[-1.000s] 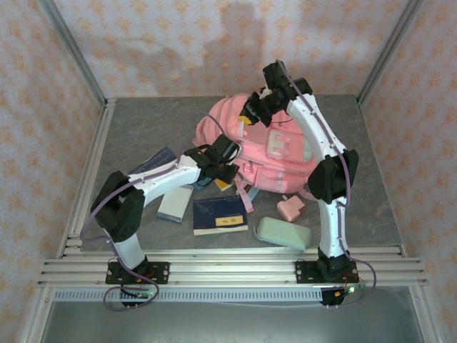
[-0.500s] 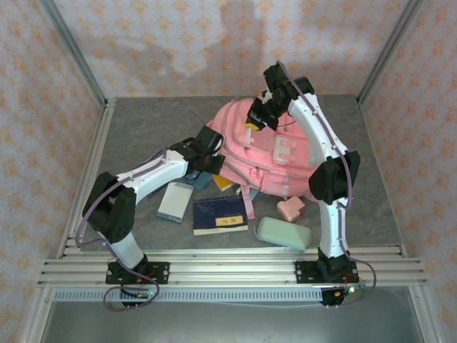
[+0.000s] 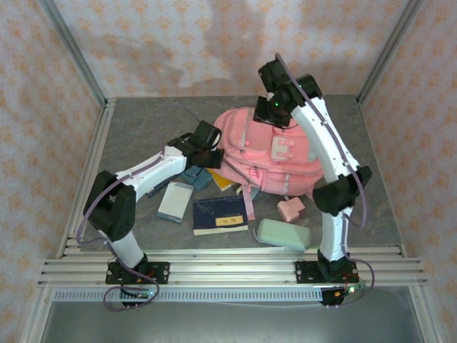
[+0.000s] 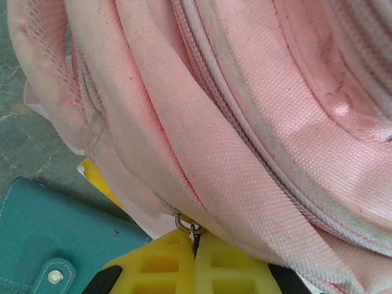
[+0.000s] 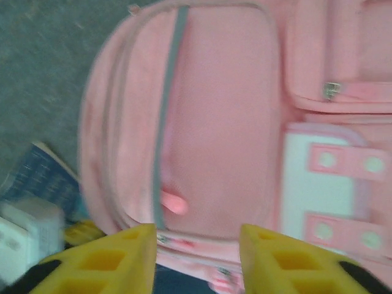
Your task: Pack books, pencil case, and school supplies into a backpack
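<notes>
Backpack zip pull pinched in left jaws — right jaws apart

grey and mottled all over the table, with aluminium rails along the left and near edges. carries the pink backpack lying flat in the middle toward the far side, with a yellow book partly tucked under its near-left edge and a teal pad just left of that. nearer, from left to right: a pale blue-grey book, a navy book, a mint pencil case, and just far of the case a small pink gadget.
</notes>
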Controlling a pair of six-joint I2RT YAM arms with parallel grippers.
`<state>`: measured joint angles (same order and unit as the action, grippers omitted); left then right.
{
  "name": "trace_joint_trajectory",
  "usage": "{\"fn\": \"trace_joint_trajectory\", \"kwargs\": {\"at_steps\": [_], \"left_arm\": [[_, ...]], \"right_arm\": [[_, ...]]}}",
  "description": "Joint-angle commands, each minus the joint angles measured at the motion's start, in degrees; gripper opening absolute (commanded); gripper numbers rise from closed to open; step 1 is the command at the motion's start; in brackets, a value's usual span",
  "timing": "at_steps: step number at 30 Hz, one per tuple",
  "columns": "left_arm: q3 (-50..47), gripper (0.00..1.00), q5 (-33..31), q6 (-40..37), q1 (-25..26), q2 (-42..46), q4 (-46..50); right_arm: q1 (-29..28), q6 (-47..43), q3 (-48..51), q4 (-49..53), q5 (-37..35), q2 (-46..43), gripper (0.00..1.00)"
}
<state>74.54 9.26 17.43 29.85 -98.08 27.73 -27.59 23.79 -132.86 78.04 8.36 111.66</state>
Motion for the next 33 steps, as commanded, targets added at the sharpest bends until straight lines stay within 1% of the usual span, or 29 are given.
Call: {"fn": "trace_joint_trajectory", "kwargs": {"at_steps": [1,2,3,5,7,10,11,13,16,19,22,26,29,30,31,32,33], "left_arm": [[4.25,0.00,1.43,2.72,-0.53,-0.67,-0.74],[5.06,0.00,1.70,3.00,-0.67,-0.75,-0.59],[5.78,0.00,1.86,3.33,-0.79,-0.80,-0.42],[7.29,0.00,2.24,3.82,-1.07,-0.90,-0.09],[8.77,0.00,2.41,4.09,-1.17,-0.97,0.21],[10.48,0.00,2.81,4.27,-1.29,-1.16,0.93],[10.70,0.00,3.00,4.34,-1.33,-1.11,1.01],[10.81,0.00,3.17,4.75,-1.33,-0.73,1.10],[10.12,0.00,3.79,5.15,-1.30,0.17,1.36],[7.71,0.00,3.70,5.20,-1.33,1.45,1.43],[4.78,0.00,4.06,5.79,-1.31,2.71,1.49],[0.97,0.00,5.31,7.76,-1.19,4.55,0.37],[0.00,0.00,6.33,8.40,-0.72,5.01,0.47],[0.15,0.00,6.68,8.47,-0.43,5.01,0.56],[0.44,0.00,6.91,8.54,-0.13,4.95,0.62],[0.96,0.00,6.84,8.58,0.12,4.78,0.81],[1.63,0.00,6.83,8.75,0.33,4.54,1.01]], "right_arm": [[-1.41,-1.07,13.09,-1.32,-2.25,-8.77,0.13],[-2.16,-0.34,19.60,-3.72,-1.14,-12.33,0.05],[-2.72,0.10,25.06,-5.59,0.07,-15.25,0.00],[-4.06,0.65,36.84,-8.88,2.63,-21.20,0.00],[-5.75,0.78,45.67,-10.94,5.85,-25.07,0.00],[-7.80,1.43,54.34,-11.89,8.57,-26.37,0.00],[-7.85,1.83,56.25,-12.43,8.09,-25.94,0.00],[-7.67,3.29,58.64,-13.67,2.71,-23.94,0.00],[-4.89,5.33,56.76,-14.94,-6.78,-18.77,0.00],[-0.40,6.26,52.03,-18.28,-11.40,-13.74,0.00],[4.17,6.15,44.05,-18.63,-13.94,-7.03,0.00],[8.38,5.84,32.91,-16.99,-16.43,2.23,0.00],[11.52,6.91,28.58,-17.74,-14.56,4.88,0.00],[12.29,6.93,27.46,-17.75,-13.84,5.09,0.02],[12.71,6.38,26.44,-17.53,-13.30,4.82,0.07],[12.59,5.80,25.85,-17.11,-13.24,4.16,0.15],[12.34,5.29,25.95,-16.77,-12.97,2.63,0.25]]}}
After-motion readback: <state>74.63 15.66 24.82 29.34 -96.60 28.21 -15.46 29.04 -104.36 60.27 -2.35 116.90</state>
